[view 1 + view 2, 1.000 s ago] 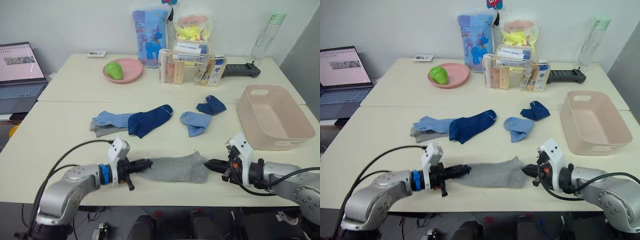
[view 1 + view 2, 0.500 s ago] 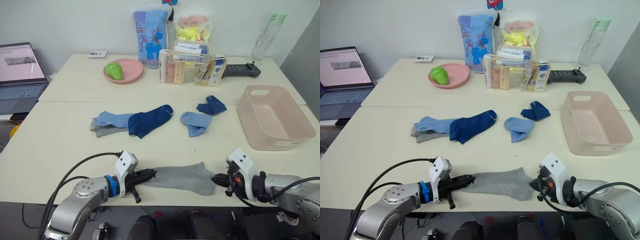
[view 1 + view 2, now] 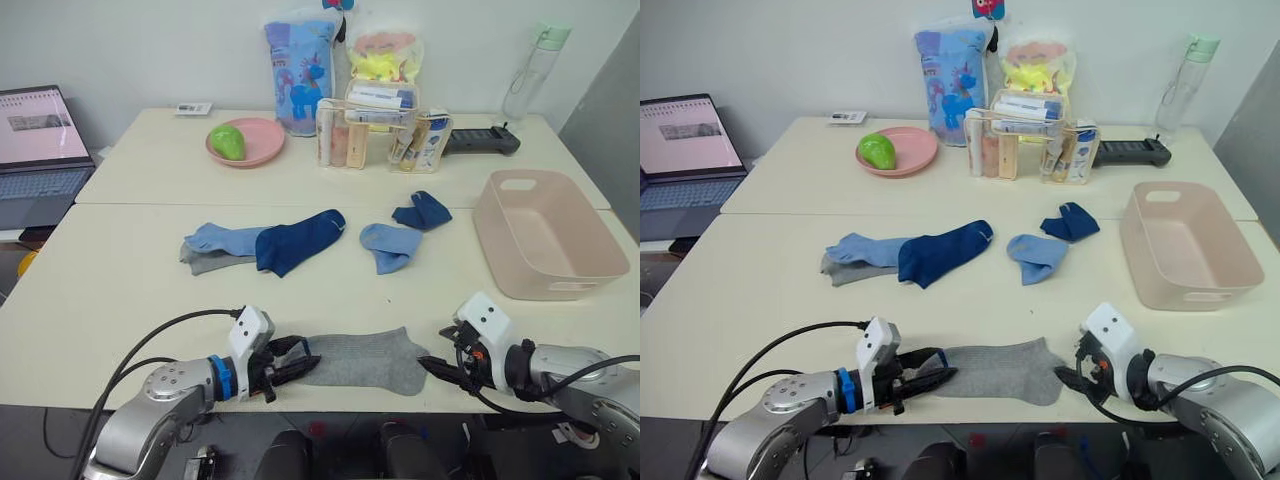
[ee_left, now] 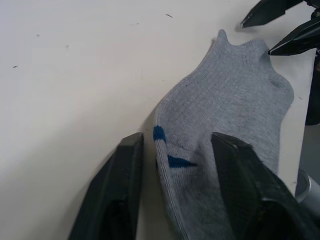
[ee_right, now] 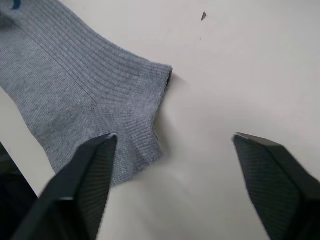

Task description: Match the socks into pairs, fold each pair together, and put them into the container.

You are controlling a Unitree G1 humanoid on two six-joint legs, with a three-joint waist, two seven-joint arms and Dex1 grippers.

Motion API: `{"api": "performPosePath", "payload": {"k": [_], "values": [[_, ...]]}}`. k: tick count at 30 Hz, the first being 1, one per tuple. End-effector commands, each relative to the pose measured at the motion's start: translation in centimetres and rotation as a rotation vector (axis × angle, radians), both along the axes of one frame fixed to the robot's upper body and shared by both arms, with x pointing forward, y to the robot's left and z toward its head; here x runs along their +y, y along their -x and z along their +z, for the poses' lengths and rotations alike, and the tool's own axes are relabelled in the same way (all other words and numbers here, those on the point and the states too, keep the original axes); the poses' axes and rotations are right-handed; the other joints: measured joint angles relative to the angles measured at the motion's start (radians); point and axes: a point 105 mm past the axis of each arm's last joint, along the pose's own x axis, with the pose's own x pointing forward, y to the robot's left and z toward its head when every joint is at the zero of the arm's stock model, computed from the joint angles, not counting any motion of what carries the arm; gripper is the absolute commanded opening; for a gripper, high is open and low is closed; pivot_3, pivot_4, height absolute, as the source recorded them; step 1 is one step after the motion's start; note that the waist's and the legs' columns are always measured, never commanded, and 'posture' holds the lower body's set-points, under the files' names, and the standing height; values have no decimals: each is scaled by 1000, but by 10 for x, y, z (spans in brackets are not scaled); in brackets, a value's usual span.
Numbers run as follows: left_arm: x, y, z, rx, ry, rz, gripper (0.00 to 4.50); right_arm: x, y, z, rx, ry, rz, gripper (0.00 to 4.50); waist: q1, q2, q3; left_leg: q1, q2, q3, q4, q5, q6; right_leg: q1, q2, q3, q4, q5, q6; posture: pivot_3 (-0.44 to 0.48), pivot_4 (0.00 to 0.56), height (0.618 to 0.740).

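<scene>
Cream surface [image 3: 130, 270] against white wall; laptop [image 3: 40, 140] at far left edge. Pink-beige container [image 3: 548, 232] right of grey sock [image 3: 365, 360], empty. Other socks [image 3: 265, 242] lie behind grey sock. Left claw [image 3: 296, 362] spread wide, straddling toe end; right claw [image 3: 432, 364] wide, at cuff end, not gripping.

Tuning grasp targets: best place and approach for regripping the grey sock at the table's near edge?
Probably by its two ends. The grey sock lies flat and lengthwise between the grippers. The open left gripper already straddles its blue-marked end; the open right gripper faces the ribbed cuff. Come in low along the tabletop from each end.
</scene>
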Motion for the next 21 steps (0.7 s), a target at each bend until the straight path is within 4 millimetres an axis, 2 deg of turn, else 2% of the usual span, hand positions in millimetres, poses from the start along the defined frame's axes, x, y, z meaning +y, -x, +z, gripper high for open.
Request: {"api": "performPosePath", "payload": {"k": [1, 3, 4, 7, 11, 13, 16, 18, 21], "values": [[13, -3, 17, -63, 14, 49, 3754, 8, -5, 28, -140, -27, 61, 4500, 1, 0, 0, 0, 0, 0, 0, 0, 0, 0, 0, 0, 0, 0, 0, 0, 150, 703], [20, -5, 24, -77, 35, 76, 4336, 20, -4, 43, -200, -81, 137, 4500, 3, 0, 0, 0, 0, 0, 0, 0, 0, 0, 0, 0, 0, 0, 0, 0, 150, 703], [24, -7, 26, -74, 54, 104, 4469, 27, -4, 52, -241, -101, 182, 4500, 3, 0, 0, 0, 0, 0, 0, 0, 0, 0, 0, 0, 0, 0, 0, 0, 150, 703], [39, -21, 29, -89, 73, 214, 4469, 43, -15, 79, -372, -174, 250, 4500, 1, 0, 0, 0, 0, 0, 0, 0, 0, 0, 0, 0, 0, 0, 0, 0, 150, 703], [49, -24, 28, -64, 108, 285, 4469, 68, -24, 100, -442, -237, 350, 4500, 0, 0, 0, 0, 0, -1, 0, 0, 0, 0, 0, -1, -1, 0, 0, 0, 150, 703], [53, -25, 27, -63, 110, 319, 4469, 76, -29, 103, -450, -250, 365, 4500, 1, 0, 0, -1, 0, -1, 0, 0, 0, 0, 0, -1, -2, 0, 0, 0, 150, 703], [72, -35, 29, -37, 194, 495, 4469, 92, -41, 100, -445, -275, 387, 4500, 2, 0, 0, -1, 0, -1, 0, 0, 0, 0, -1, -1, -2, 0, 0, 0, 150, 703], [81, -46, 35, -28, 258, 600, 4469, 104, -41, 99, -442, -298, 417, 4500, 3, 0, 0, -1, 0, -1, 1, 0, 0, 0, -1, -1, -2, 0, 0, 0, 150, 703], [114, -69, 43, -95, 280, 865, 4469, 111, -39, 99, -447, -314, 441, 4500, 9, -1, 0, -2, 0, -3, 1, 0, -1, -1, -1, -3, -2, 0, 0, 0, 150, 703]]}}
